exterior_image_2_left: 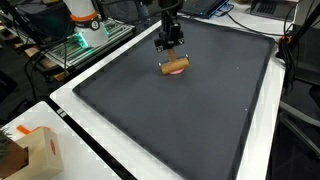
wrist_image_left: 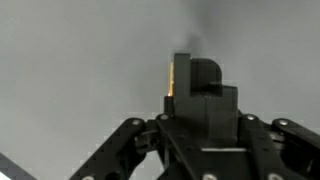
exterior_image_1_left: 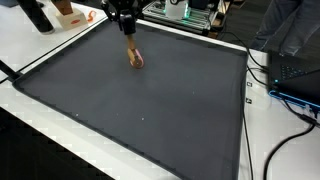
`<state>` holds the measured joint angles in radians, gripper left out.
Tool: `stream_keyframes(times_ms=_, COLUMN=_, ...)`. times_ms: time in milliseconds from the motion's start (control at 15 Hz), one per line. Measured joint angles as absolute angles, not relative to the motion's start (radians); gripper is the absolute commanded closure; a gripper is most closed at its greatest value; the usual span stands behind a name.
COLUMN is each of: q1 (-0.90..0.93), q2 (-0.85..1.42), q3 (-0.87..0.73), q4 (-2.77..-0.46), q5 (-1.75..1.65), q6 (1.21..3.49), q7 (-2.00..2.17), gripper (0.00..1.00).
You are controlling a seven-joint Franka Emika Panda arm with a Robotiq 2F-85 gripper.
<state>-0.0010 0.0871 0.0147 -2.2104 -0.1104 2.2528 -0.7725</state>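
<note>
We saw the gripper (exterior_image_2_left: 170, 47) holding a small tan-and-pink object (exterior_image_2_left: 175, 68) above the black mat (exterior_image_2_left: 200, 125). We could tell that its fingers were pinching the object. We judged that a shallow or off-centre grasp could let the rounded piece slip and roll away across the mat.

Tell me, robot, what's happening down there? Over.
Gripper holding small tan-and-pink thing, jaws closed on it. Thing up above dark mat. Nothing blocking. Over.
</note>
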Motion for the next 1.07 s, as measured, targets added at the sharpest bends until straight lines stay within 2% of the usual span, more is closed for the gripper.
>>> stream_keyframes(times_ms=467, q1=0.001, q2=0.104, q3=0.04, q4=-2.184, q5=-0.04, q6=2.235, q7=-0.944, gripper=0.76)
stream_keyframes(times_ms=1067, q1=0.005, q2=0.14, q3=0.061, q4=-2.144, q5=0.044, q6=2.044, q7=-1.056, gripper=0.76)
